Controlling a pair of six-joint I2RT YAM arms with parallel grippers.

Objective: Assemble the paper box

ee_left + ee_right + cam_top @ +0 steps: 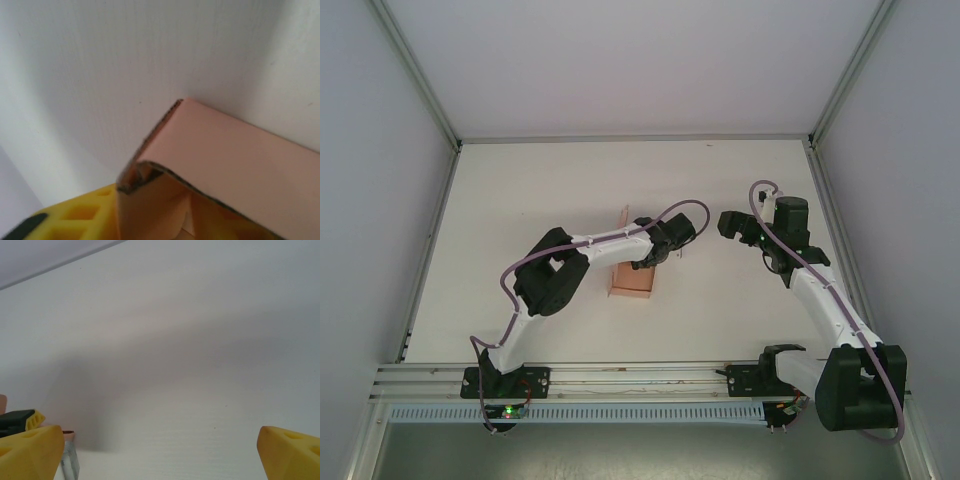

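Note:
The salmon-pink paper box (632, 272) stands on the white table near the middle, a part-folded shape with its long side running front to back. My left gripper (656, 256) is at the box's back end. In the left wrist view the paper box (235, 160) is very close, with a folded top panel and an open end showing inner flaps. One yellow finger (75, 217) presses against its left wall; the other finger is hidden behind the card. My right gripper (732, 226) hangs to the right of the box, open, its fingers (30, 452) wide apart over bare table.
White walls with metal frame posts enclose the table (570, 180) at the left, right and back. A metal rail (640, 375) carrying both arm bases runs along the near edge. In the right wrist view a sliver of the left gripper's finger (22, 419) appears at the left edge.

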